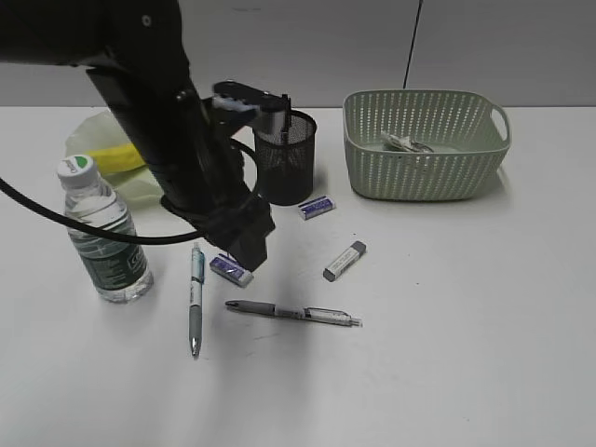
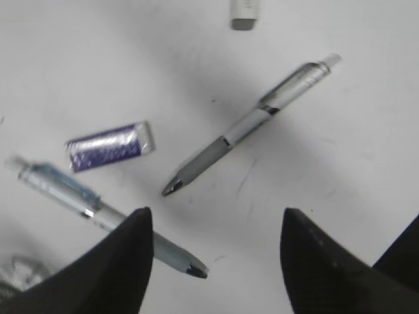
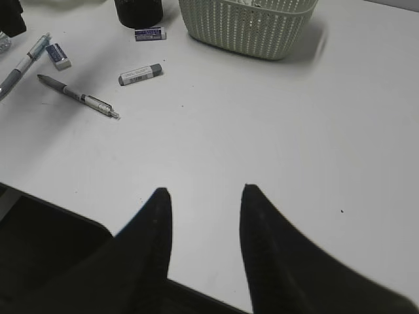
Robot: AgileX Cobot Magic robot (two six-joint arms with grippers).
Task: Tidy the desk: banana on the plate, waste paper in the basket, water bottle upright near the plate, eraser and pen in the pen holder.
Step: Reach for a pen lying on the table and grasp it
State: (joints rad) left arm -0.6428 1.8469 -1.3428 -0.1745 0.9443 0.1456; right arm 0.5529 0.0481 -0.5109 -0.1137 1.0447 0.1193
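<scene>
My left gripper (image 1: 248,251) (image 2: 215,216) is open and empty, low over the desk (image 1: 447,307), above the tips of a grey pen (image 1: 293,312) (image 2: 249,121) and a blue-topped pen (image 1: 196,298) (image 2: 98,209). A purple eraser (image 1: 231,270) (image 2: 110,145) lies beside them. Another purple eraser (image 1: 317,207) and a grey-white eraser (image 1: 344,261) lie near the pen holder (image 1: 286,158). The banana (image 1: 116,158) lies on the plate (image 1: 84,135), partly behind my arm. The water bottle (image 1: 102,237) stands upright. Waste paper (image 1: 405,142) is in the basket (image 1: 424,158). My right gripper (image 3: 204,190) is open, empty.
My left arm (image 1: 168,112) crosses over the plate and in front of the pen holder. The right wrist view shows the basket (image 3: 249,23), the grey pen (image 3: 78,97) and the grey-white eraser (image 3: 139,74) far ahead, and the desk's near edge below the jaws.
</scene>
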